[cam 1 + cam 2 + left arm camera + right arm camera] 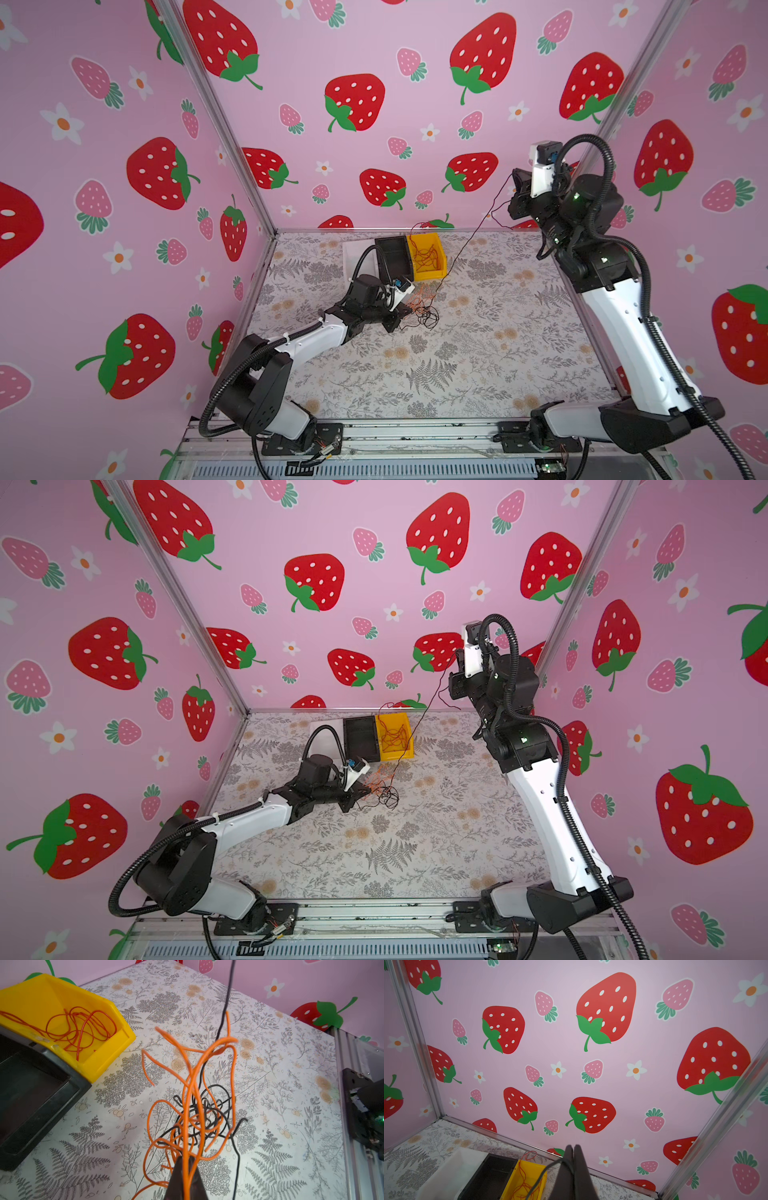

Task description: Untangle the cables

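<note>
At frame centre the left gripper (186, 1160), pinched shut on the orange cables (192, 1084), seemingly anchors the tangle (199, 1118) while the right gripper (573, 1147), clamped on a black cable (228, 991) (drawn taut), holds it high at upper right.

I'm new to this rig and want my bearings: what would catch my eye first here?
First, a thin black cable stretched straight from the raised right hand, shut on it, down to the table. There the left hand pinches a tangle of orange and black cables. Toward the back wall, a yellow plastic bin holds loose red cables.
</note>
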Controlling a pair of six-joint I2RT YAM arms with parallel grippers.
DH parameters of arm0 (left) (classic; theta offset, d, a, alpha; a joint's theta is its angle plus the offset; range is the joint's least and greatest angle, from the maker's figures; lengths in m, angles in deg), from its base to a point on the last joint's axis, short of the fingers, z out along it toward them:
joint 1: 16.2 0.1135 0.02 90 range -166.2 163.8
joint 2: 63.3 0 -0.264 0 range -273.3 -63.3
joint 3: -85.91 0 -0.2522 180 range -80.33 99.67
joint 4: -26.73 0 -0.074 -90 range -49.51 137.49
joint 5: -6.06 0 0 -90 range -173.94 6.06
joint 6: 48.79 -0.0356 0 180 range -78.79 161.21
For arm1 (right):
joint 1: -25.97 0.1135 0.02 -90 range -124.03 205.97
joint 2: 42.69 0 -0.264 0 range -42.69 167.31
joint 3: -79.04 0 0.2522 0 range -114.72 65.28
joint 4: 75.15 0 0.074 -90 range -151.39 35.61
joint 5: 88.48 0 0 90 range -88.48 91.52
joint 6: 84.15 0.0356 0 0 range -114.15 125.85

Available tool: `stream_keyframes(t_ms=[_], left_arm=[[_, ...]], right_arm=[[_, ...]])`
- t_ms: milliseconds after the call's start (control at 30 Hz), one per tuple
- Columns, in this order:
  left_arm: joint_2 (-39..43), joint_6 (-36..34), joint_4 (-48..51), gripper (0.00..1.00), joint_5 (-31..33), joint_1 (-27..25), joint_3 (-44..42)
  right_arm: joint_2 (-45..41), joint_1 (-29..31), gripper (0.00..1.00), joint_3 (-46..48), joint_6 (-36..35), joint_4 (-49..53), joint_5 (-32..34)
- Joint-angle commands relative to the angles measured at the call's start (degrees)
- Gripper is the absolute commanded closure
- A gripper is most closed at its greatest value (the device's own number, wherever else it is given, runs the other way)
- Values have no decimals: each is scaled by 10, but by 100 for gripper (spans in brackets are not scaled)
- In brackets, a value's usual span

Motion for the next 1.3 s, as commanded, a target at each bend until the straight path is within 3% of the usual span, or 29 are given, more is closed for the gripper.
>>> stream_keyframes(t_ms=[0, 367, 600, 767, 1000, 1267], left_arm=[[13, -21, 24, 100, 13, 9, -7], [17, -19, 42, 100, 48, 33, -10], [24, -10, 46, 100, 57, 42, -8], [16, -14, 91, 100, 102, 46, 16], [29, -3, 109, 100, 157, 87, 21], [55, 9, 126, 100, 176, 138, 22]], right_arm=[[1, -16, 100, -21, 15, -16, 15], [-14, -58, 100, -31, 6, -10, 45], [5, -74, 100, -52, -4, 37, -4], [9, -94, 100, -58, 1, 43, 15], [5, -115, 100, -43, 5, 74, -6], [-20, -139, 100, 13, 30, 63, -41]])
